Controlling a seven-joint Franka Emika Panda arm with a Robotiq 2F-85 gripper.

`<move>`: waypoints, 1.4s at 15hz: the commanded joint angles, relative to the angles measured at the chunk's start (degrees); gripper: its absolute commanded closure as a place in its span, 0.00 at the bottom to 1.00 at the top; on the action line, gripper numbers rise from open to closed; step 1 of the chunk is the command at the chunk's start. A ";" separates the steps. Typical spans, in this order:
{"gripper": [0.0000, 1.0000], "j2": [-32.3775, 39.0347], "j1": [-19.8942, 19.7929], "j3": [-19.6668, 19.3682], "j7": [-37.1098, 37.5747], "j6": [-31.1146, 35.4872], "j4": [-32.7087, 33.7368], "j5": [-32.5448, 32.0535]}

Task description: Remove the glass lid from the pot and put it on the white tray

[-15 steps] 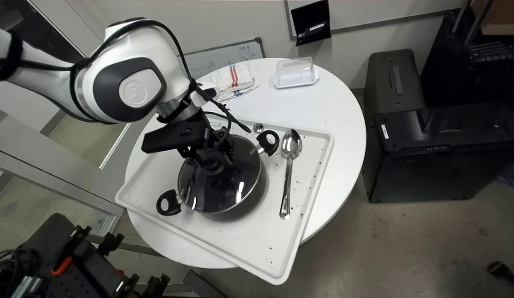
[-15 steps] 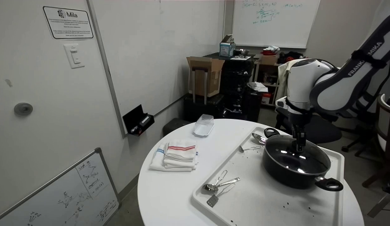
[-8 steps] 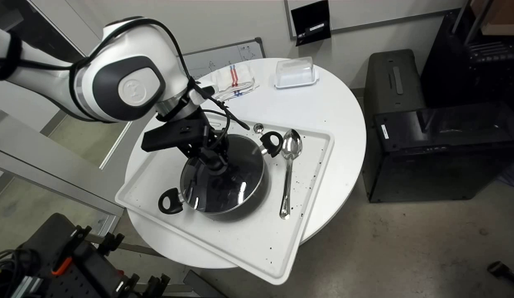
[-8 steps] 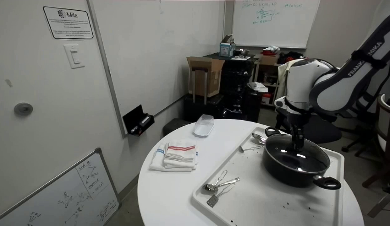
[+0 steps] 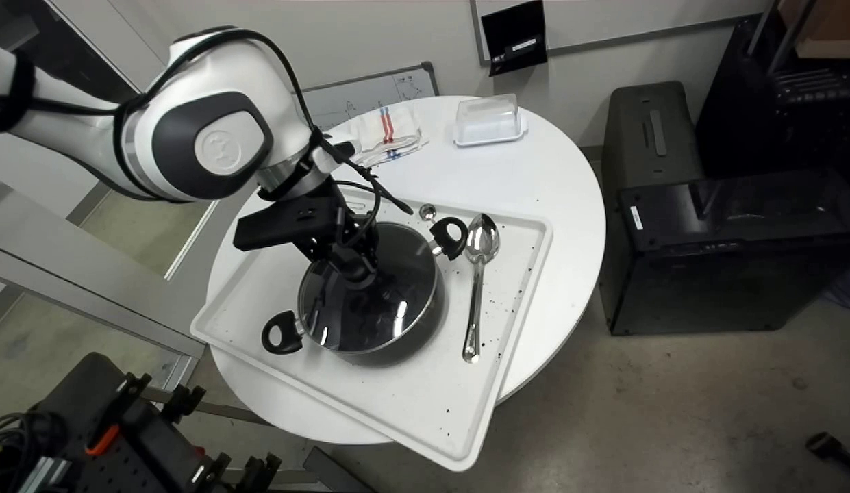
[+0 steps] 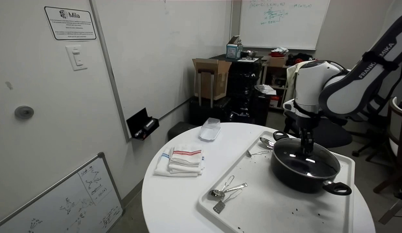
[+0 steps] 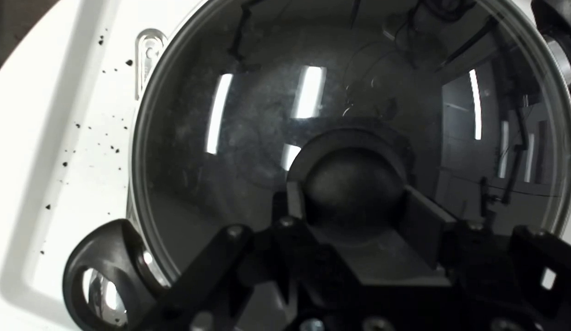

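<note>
evidently, for the lift, the dark knob (image 7: 354,181) of the clear glass lid (image 7: 345,105) lay squarely between the jaws of the black gripper (image 7: 352,197), parted just to knob width, apparently pinching it; the lid sat on the shallow black pot (image 6: 294,181) atop the white rectangular tray (image 6: 269,202). fingers (image 7: 425,225) and knob merged in both exterior views, the wrist view cropping the lid's edge

Near the table edge (image 6: 149,194), white towels (image 6: 186,160) are showing red and blue stripes; the pot (image 6: 291,180) is gleaming black.
</note>
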 commanded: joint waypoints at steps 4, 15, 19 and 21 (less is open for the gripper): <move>0.74 -6.59 -1.23 0.86 -2.57 -0.05 -3.50 -0.75; 0.74 -8.95 1.49 3.43 -5.18 -2.66 -2.97 -1.87; 0.74 -8.52 6.02 4.29 -3.91 -3.48 -2.58 -5.78; 0.74 -8.27 8.90 4.51 -3.01 -3.74 -2.45 -8.58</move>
